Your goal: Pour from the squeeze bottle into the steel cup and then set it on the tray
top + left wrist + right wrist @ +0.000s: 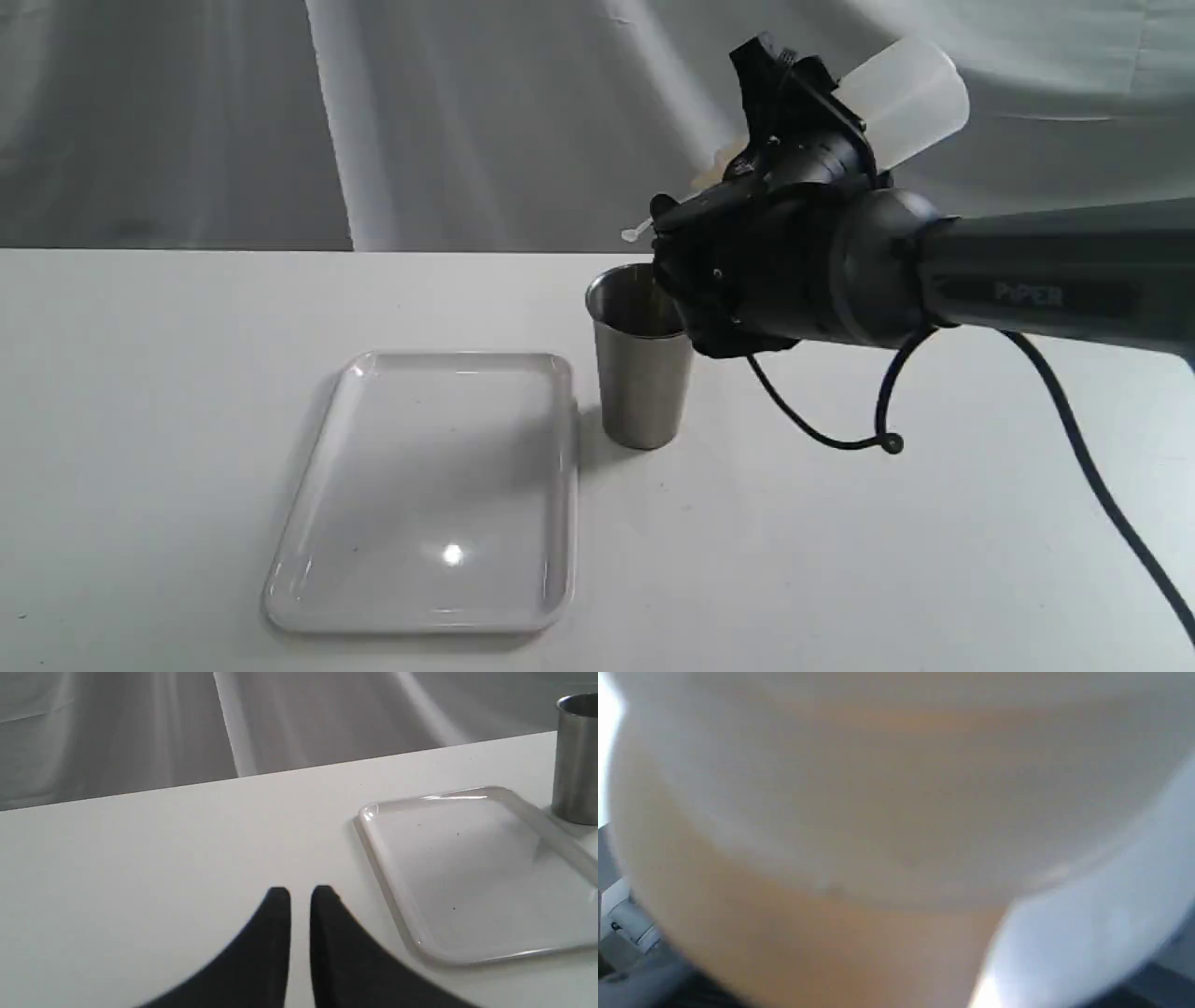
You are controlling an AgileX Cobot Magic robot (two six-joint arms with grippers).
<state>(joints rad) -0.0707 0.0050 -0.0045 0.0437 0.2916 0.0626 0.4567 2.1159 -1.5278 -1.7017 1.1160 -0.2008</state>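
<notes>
In the exterior view my right gripper is shut on the squeeze bottle, which is tipped over with its base up to the right. Its thin nozzle points down-left, just above the rim of the steel cup. The cup stands upright on the table, right beside the white tray. The right wrist view is filled by the blurred bottle with amber liquid inside. My left gripper hovers low over the table, fingers nearly together and holding nothing, left of the tray and cup.
A black cable loops down from the right arm near the cup. The white table ends at a grey cloth backdrop. The tray holds nothing.
</notes>
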